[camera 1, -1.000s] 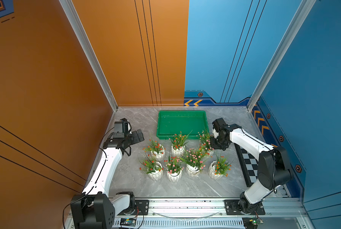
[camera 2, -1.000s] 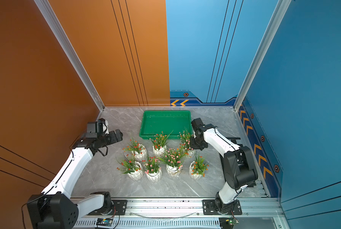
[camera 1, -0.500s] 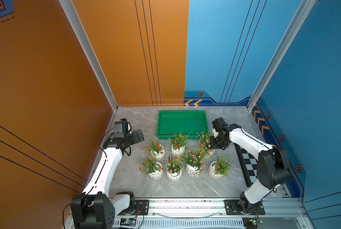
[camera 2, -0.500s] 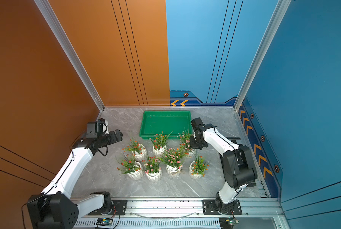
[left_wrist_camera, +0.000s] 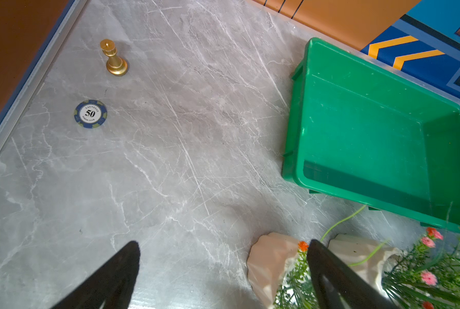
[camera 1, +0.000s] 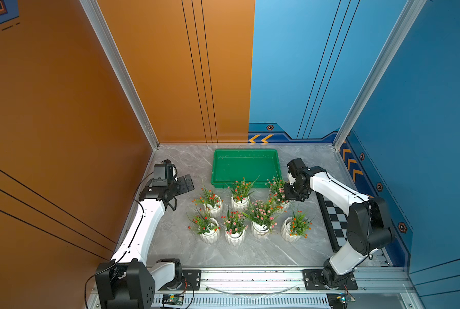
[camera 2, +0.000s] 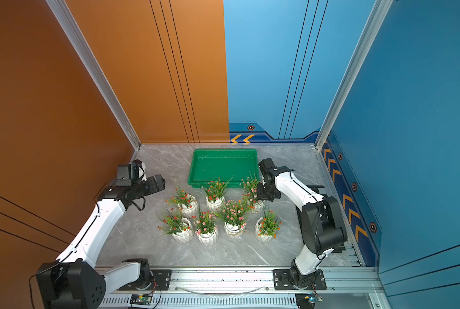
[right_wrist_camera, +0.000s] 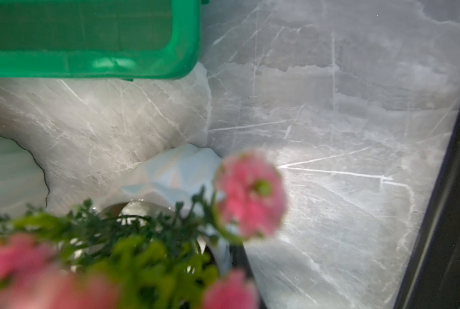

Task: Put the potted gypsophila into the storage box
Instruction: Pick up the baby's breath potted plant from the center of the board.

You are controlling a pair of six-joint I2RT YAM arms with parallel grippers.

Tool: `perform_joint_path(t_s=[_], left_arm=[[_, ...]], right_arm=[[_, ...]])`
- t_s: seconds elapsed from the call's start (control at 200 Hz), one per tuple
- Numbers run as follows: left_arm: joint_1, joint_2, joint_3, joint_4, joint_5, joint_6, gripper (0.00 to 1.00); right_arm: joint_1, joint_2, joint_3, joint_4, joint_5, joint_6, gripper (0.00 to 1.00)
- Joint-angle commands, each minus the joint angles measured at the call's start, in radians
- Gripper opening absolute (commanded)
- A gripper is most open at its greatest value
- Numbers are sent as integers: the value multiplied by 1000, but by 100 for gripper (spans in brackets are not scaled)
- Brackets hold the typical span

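A small white ribbed pot of pink-flowered gypsophila (camera 1: 284,206) appears to rest on the grey marbled tabletop (camera 1: 250,254), just outside the 5 o'clock corner of the shallow bright-green plastic storage box (camera 1: 245,151), into which nothing has been placed yet. The pot is approached from its 3 o'clock side by the right pincer (camera 1: 287,198), which is drawn narrow. A pinch on the pot's rim is judged likely, though the contact itself is masked by foliage; in the right wrist view the pot's faceted wall (right_wrist_camera: 180,174) is seen close under the camera, half buried in blurred blooms.

Three failures are to be feared. A pinch on a thin rim may let the pot swing or slip once it is raised. Its sprays are mingled with those of the pink-flowered neighbour (camera 1: 260,229) at 7 o'clock, so that pot may be dragged or tipped. If too little height is gained, the base may be caught on the box's raised rim at 11 o'clock.

The pot is seen upright: its long axis runs vertical, mouth up, with stems fanned upward and slightly toward 11 o'clock.

The remaining pots (camera 1: 235,236) are ranged from 6 to 9 o'clock, and a black-and-grey checkered board (camera 1: 333,216) lies at 4 o'clock. Well apart at 9 o'clock, the left pincer (camera 1: 186,184) is spread wide over bare tabletop, with nothing between its jaws.
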Motion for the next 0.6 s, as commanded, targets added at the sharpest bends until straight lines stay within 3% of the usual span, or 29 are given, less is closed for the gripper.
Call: perform_joint_path(t_s=[0.0, 0.265, 0.596], left_arm=[[-7, 3, -2, -19, -22, 5, 98], [-7, 13, 8, -19, -15, 4, 98], [-11, 45, 57, -26, 3, 4, 98]], right_arm=[[-13, -54, 50, -45, -34, 21, 0], [-34, -86, 112, -139, -45, 8, 0], [-55, -69, 337, -287, -31, -21, 0]])
